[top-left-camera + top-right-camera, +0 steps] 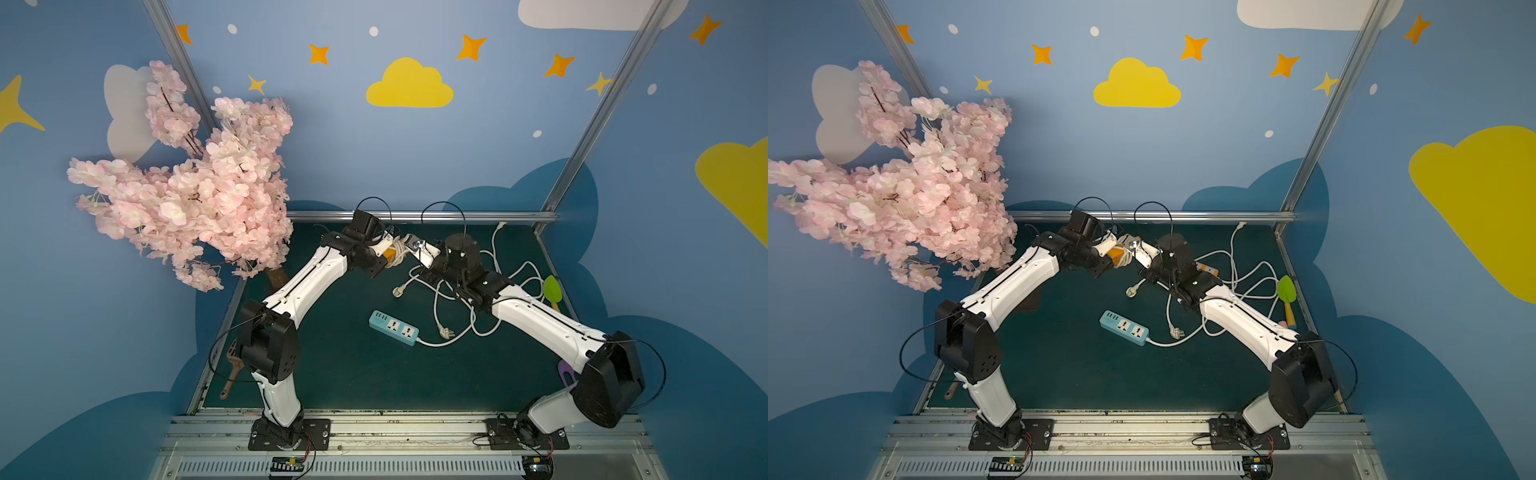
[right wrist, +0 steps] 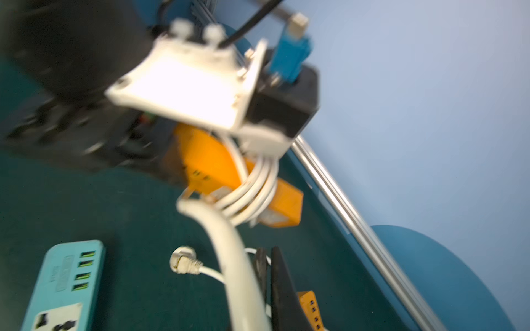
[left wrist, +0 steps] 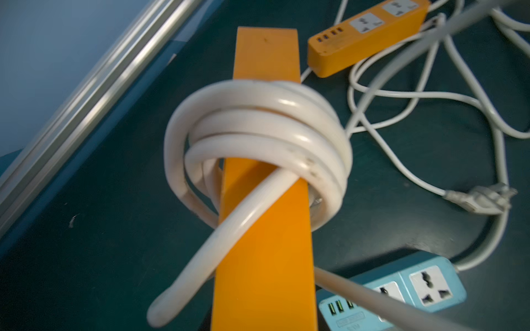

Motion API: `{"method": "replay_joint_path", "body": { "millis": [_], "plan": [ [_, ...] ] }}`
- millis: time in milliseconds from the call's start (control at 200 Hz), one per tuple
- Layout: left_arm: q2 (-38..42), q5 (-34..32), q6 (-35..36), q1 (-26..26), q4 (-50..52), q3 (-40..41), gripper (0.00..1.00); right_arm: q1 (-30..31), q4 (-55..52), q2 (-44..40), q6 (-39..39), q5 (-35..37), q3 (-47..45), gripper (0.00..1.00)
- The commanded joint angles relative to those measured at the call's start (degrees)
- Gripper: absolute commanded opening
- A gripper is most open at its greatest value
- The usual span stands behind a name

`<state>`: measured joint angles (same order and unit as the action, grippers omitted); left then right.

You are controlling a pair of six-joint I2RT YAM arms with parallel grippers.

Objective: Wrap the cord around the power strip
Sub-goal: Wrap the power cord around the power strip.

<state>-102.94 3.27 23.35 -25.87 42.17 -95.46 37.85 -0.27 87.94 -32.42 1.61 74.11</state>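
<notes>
Green mat (image 1: 353, 374), power strip (image 3: 266, 272) in cord (image 3: 258, 120)

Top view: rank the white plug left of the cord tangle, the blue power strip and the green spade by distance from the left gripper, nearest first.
From the left gripper, in a top view:
1. White plug: on the mat, close by.
2. Blue power strip: middle of the mat.
3. Green spade: far off, at the right edge.
</notes>
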Motion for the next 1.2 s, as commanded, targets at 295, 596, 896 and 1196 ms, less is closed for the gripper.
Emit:
{"method": "replay_joint_path", "body": {
  "millis": [295, 596, 896, 1196],
  "plan": [
    [7.1, 30.8, 10.5, -2.4, 13.2, 0.3, 0.02, -14.6, -10.2, 16.9, 6.3, -22.5, 29.0, 0.00],
    [12.7, 40.0, 2.5, 0.1, 3.0, -0.1, 0.03, -19.3, 0.4, 23.0, 21.6, -31.8, 27.7, 0.40],
    [16.4, 38.6, -2.5, 0.7, -2.3, -2.3, 0.02, -20.7, 17.9, 27.8, 37.3, -29.5, 22.3, 0.70],
    [17.9, 34.0, -7.8, 1.6, -11.2, -1.9, 0.03, -18.2, 32.5, 32.7, 47.7, -19.9, 14.2, 0.72]
  ]
}}
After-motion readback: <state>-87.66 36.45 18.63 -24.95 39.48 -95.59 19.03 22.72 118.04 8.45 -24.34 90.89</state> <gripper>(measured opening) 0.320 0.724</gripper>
